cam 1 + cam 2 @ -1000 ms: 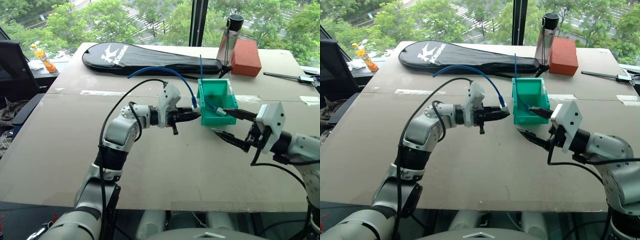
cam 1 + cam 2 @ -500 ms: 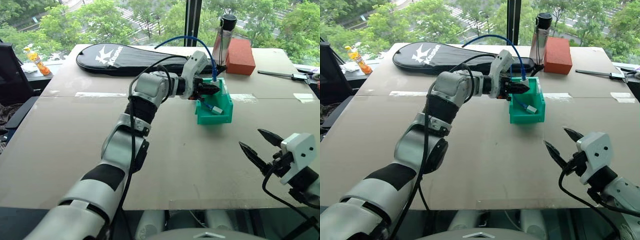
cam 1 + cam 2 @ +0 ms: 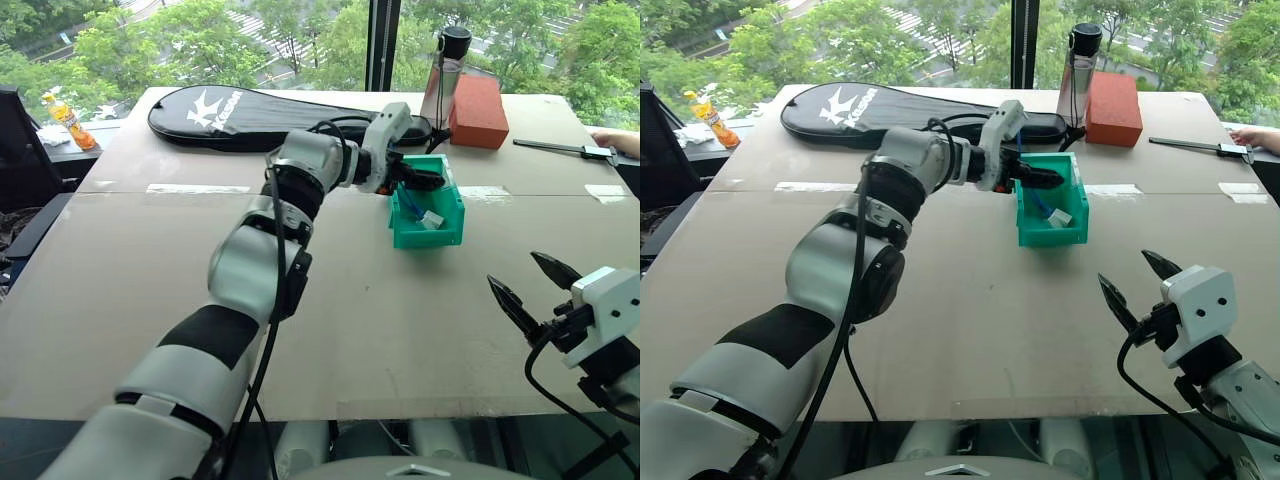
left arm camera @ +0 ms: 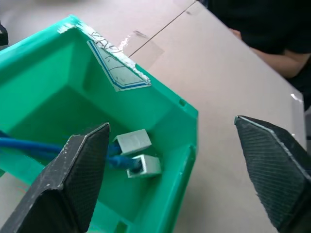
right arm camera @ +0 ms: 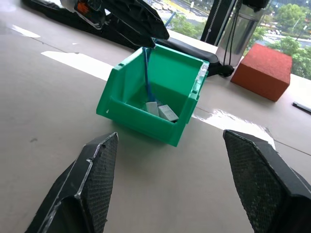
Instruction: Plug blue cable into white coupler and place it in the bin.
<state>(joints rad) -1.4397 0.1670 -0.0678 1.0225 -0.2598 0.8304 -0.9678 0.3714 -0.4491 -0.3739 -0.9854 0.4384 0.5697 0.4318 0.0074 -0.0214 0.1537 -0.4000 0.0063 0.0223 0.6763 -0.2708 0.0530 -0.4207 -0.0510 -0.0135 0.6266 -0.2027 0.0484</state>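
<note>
The teal bin [image 3: 426,239] stands on the table right of centre. Inside it lies the white coupler [image 4: 145,166] with the blue cable [image 4: 29,145] plugged into it, and a second white block [image 4: 133,141] beside it. The cable [image 5: 146,68] rises out of the bin past one finger of my left gripper [image 3: 424,180]. That gripper hovers over the bin's far-left rim, open, its fingers [image 4: 77,174] wide apart and closed on nothing. Open as well, my right gripper [image 3: 513,270] hangs near the table's front right, well clear of the bin.
A black racket bag [image 3: 250,110] lies along the far edge. A dark bottle [image 3: 447,70] and a red-orange block [image 3: 478,112] stand just behind the bin. A person's hand [image 3: 612,138] rests at the far right edge beside a thin tool [image 3: 560,150].
My left arm carried the cable from beside the bin to over it, then its jaws opened and the cable's arc dropped. My right gripper pulled back from the bin toward the front right.
</note>
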